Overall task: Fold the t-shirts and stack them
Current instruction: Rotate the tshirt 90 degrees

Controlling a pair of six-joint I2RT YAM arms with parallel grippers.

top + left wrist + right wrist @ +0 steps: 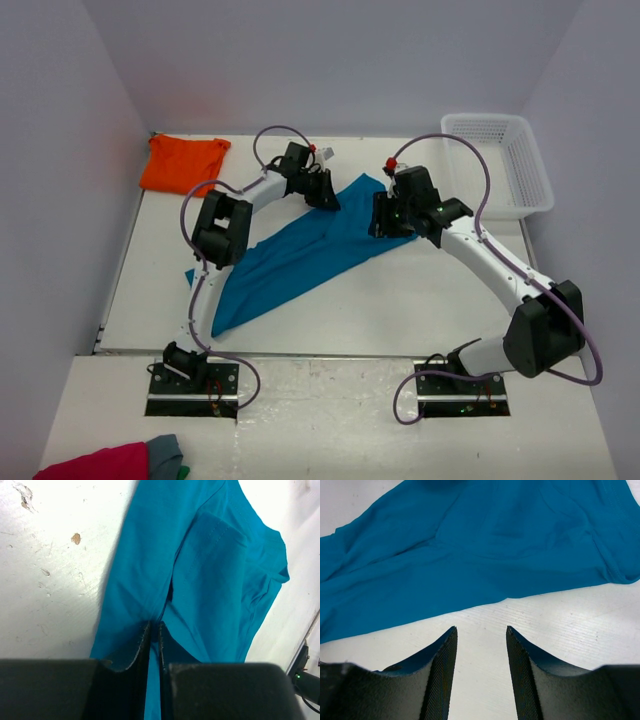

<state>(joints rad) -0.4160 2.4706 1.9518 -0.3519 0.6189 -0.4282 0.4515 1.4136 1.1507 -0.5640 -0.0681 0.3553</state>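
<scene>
Light was bright and even, from overhead. The table [45,580] glared to blown-out white in the left wrist view. The shirt [495,545] was sharp, with soft shadows in its folds; the near fingers [440,680] were dark and soft.

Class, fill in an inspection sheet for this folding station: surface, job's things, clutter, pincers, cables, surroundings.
Surface: white table, scuffed and stained in the left wrist view.
Job's things: teal t-shirt spread loosely mid-table, not folded; orange t-shirt at the far left corner.
Clutter: crimson-pink cloth and grey cloth on the near left ledge; white basket at far right.
Pincers: left pincer pinched on a fold of the teal t-shirt; right pincer open over bare table beside the shirt's edge, holding nothing.
Cables: purple cables loop along both arms.
Surroundings: plain grey walls.
</scene>
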